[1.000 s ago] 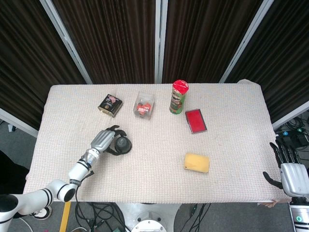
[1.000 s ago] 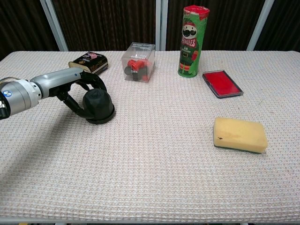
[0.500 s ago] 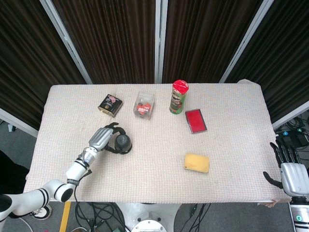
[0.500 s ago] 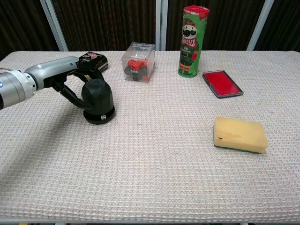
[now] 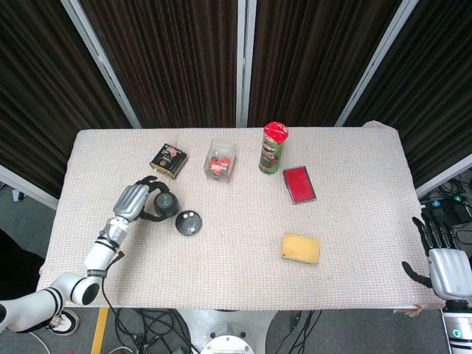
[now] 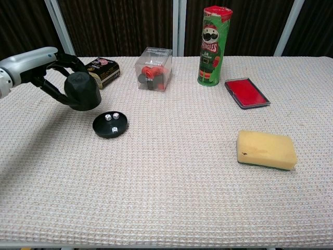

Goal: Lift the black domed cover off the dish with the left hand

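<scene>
My left hand (image 5: pixel 137 200) (image 6: pixel 49 70) grips the black domed cover (image 5: pixel 164 204) (image 6: pixel 81 91) and holds it in the air, up and to the left of the dish. The black round dish (image 5: pixel 188 223) (image 6: pixel 110 125) lies uncovered on the cloth with three small white dice in it. My right hand (image 5: pixel 441 259) hangs off the table's right edge, fingers spread, holding nothing.
At the back stand a black tin (image 6: pixel 103 70), a clear box of red pieces (image 6: pixel 153 69) and a green Pringles can (image 6: pixel 212 45). A red flat case (image 6: pixel 247 92) and a yellow sponge (image 6: pixel 266 149) lie to the right.
My left hand has lifted the domed cover off the dish and carried it up and to the left. The dish with its dice now shows. The right hand has not moved.
</scene>
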`<state>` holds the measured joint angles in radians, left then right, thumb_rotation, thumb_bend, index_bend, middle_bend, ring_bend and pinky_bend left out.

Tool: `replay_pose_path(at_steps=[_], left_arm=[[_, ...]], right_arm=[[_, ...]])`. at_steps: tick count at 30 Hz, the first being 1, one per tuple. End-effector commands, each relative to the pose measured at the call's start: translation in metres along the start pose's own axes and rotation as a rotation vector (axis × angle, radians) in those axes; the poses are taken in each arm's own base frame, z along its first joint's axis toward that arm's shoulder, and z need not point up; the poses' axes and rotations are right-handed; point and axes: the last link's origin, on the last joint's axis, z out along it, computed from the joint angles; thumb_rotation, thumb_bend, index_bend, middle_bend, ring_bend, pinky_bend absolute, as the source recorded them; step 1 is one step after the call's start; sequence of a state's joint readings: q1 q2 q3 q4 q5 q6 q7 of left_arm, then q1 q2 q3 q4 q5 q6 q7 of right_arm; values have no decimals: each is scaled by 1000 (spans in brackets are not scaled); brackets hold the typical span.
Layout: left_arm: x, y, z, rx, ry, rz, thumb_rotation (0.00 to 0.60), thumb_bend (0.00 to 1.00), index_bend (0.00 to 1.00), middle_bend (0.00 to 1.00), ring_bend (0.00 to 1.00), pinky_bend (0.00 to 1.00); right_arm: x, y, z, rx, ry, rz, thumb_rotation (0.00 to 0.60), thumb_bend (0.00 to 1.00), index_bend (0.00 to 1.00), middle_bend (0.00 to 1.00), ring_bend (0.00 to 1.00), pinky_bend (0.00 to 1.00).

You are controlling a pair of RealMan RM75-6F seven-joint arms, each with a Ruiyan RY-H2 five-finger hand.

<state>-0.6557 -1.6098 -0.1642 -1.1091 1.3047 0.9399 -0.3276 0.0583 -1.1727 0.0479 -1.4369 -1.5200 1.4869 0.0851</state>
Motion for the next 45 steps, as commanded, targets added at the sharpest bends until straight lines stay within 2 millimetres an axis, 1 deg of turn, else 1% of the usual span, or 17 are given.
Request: replay_pose_path(at_steps=[1,6,8,10,11,13,16,22,26,29,30,33,35,40,45], left_arm=[[1,-19,-4,36,47,5,600,185,376,403,155,230],[-5,-35,-4,81,41,-26,600,182,375,405,158,228],[-8,-38,-4,93,35,-55,600,171,348,390,156,223],[-9,-38,-4,95,26,-71,600,139,284,332,131,213],[-9,-38,-4,93,22,-79,600,126,262,305,119,209],[-8,-36,-4,82,13,-79,600,93,202,216,77,184],[-5,-33,-5,65,30,-76,600,67,153,144,40,161],[5,-25,-8,31,72,-64,600,64,144,134,33,155],[16,-12,-17,-9,137,-41,600,65,144,134,33,155],[22,-3,-32,-29,192,47,600,70,144,135,34,152],[21,-1,-41,-31,202,99,600,70,144,135,33,149],[15,0,-64,-6,174,201,600,68,144,136,30,134],[11,-1,-79,19,144,233,600,67,144,135,25,124],[11,-11,-119,88,125,313,600,61,144,135,24,121],[23,-29,-155,154,184,377,600,41,144,136,19,120]], right_arm=[[-1,-1,0,0,-2,-1,600,136,0,0,0,0],[-2,-2,1,2,-7,-7,600,136,0,0,0,0],[-2,-2,1,2,-5,-6,600,136,0,0,0,0],[-1,-2,1,1,-4,-4,600,136,0,0,0,0],[-1,-2,1,1,-2,-3,600,136,0,0,0,0],[0,-1,1,-1,3,-2,600,136,0,0,0,0],[2,-1,1,0,7,-1,600,136,0,0,0,0],[4,-2,0,9,18,3,600,136,0,0,0,0],[7,-4,-3,24,36,7,600,137,0,0,0,0],[8,-5,-5,38,47,8,600,137,0,0,0,0],[8,-5,-5,41,50,8,600,137,0,0,0,0],[11,-7,-7,48,64,9,600,137,0,0,0,0],[13,-8,-7,52,75,8,600,137,0,0,0,0],[17,-8,-10,51,89,5,600,136,0,0,0,0],[16,-11,-10,59,83,1,600,137,0,0,0,0]])
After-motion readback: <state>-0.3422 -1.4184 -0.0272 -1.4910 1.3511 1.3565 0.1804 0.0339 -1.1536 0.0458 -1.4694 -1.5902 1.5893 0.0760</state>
